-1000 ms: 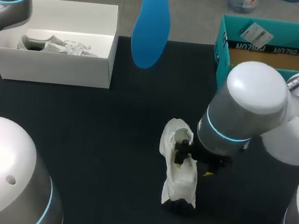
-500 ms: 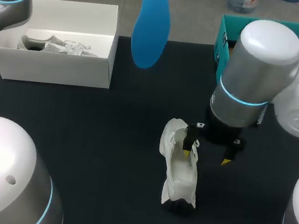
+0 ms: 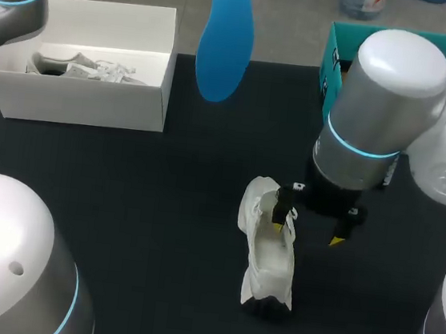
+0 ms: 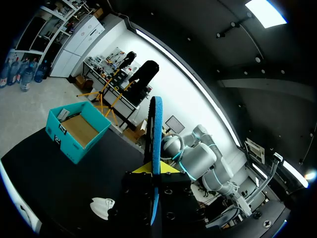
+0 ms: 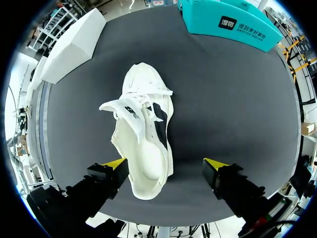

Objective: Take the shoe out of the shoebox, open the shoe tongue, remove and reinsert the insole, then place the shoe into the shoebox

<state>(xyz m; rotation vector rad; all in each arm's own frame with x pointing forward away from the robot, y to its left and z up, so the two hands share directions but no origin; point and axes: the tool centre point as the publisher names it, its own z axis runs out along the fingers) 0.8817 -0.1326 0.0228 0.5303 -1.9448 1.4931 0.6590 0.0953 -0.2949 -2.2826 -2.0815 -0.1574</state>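
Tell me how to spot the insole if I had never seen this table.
Start at the black table, then look to its far edge between the white shoebox and the teal box. The insole hangs there from the left gripper: the only bright blue, flat, foot-shaped thing.

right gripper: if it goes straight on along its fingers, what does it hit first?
Probably the white shoe: its near end lies inside the open right gripper; else the black table. Depth unclear.
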